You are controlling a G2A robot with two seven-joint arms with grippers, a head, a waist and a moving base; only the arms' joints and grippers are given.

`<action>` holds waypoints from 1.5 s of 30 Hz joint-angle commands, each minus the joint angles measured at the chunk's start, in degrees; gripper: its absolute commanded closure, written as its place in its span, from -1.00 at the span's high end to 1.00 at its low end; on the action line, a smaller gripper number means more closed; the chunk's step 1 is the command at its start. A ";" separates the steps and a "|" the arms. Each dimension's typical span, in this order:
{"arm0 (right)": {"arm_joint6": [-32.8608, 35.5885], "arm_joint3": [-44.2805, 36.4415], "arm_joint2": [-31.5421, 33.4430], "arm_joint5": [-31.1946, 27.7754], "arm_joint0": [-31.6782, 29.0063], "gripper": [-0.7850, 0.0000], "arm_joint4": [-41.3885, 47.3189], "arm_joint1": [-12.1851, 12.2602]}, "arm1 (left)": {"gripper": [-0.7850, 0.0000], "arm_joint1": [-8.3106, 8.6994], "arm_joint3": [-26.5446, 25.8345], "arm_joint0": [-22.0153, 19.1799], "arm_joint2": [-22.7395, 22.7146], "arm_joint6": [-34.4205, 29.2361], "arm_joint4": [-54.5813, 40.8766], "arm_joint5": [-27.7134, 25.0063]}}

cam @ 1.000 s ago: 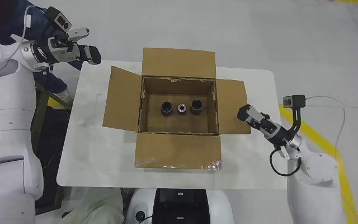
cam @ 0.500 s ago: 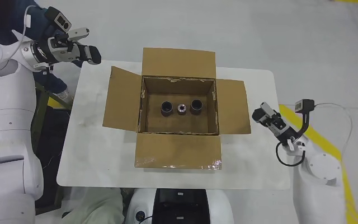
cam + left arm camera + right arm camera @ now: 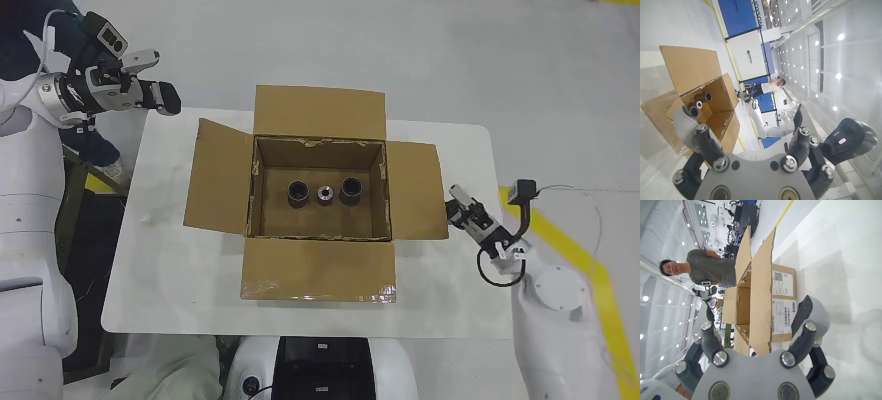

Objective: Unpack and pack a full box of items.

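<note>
An open cardboard box (image 3: pixel 318 112) stands mid-table with all its flaps folded out. On its floor lie two dark cylinders (image 3: pixel 298 192) (image 3: pixel 350 189) with a small metal ring-shaped part (image 3: pixel 324 194) between them. My left gripper (image 3: pixel 165 97) hangs beyond the table's far left corner, well away from the box; in the left wrist view this gripper (image 3: pixel 741 117) is open and empty, with the box (image 3: pixel 693 62) and a cylinder (image 3: pixel 703 97) beyond it. My right gripper (image 3: pixel 455 195) is just past the box's right flap. Seen from its own wrist, that gripper (image 3: pixel 757 311) is open and faces the labelled box side (image 3: pixel 783 289).
The white table (image 3: pixel 160 260) has bare surface to the left of the box, to its right and along the near edge. The box's spread flaps take up much of the middle.
My right arm has drawn back to the right, off the box's right flap, and its wrist has turned. The left arm and the box contents have not moved.
</note>
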 commanded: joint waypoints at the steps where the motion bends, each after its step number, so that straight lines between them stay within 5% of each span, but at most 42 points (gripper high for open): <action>1: 2.21 0.36 -0.37 -0.73 0.00 1.00 3.21 0.10 | 1.00 0.00 0.00 0.00 0.00 0.00 0.00 0.00; 20: 10.11 -11.88 -3.17 -2.44 -1.84 1.00 9.80 1.79 | 1.00 0.00 0.00 0.00 0.00 0.00 0.00 0.00; 45: -0.27 -18.04 -23.39 10.17 6.48 1.00 -21.44 2.49 | 1.00 0.00 0.00 0.00 0.00 0.00 0.00 0.00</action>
